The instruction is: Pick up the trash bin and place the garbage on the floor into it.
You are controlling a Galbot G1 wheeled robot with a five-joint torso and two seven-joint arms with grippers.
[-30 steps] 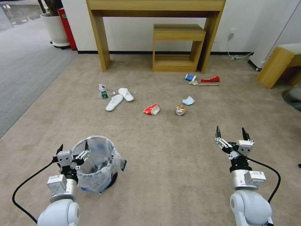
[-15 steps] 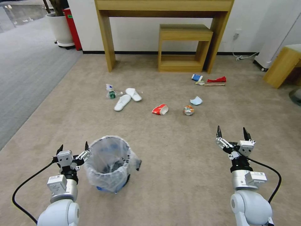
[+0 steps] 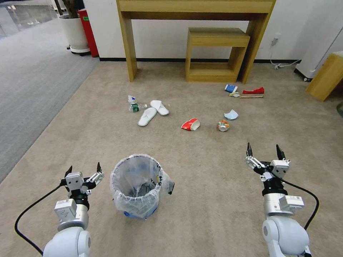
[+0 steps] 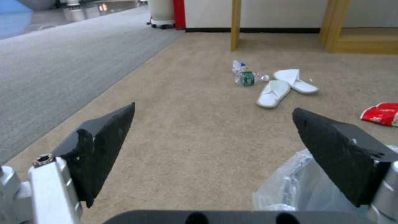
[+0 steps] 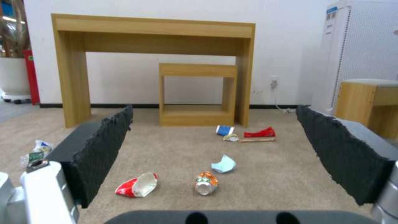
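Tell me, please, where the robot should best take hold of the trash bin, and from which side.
Probably the rim on the bin's left side. The trash bin stands upright with its round mouth open, so one finger could go inside and one outside the wall. The left gripper is open just beside that side, apart from it. The loose bag liner over the rim may slip, so pinch the wall too.

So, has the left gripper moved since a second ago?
No: the left gripper has stayed practically still, beside the trash bin, now standing apart.
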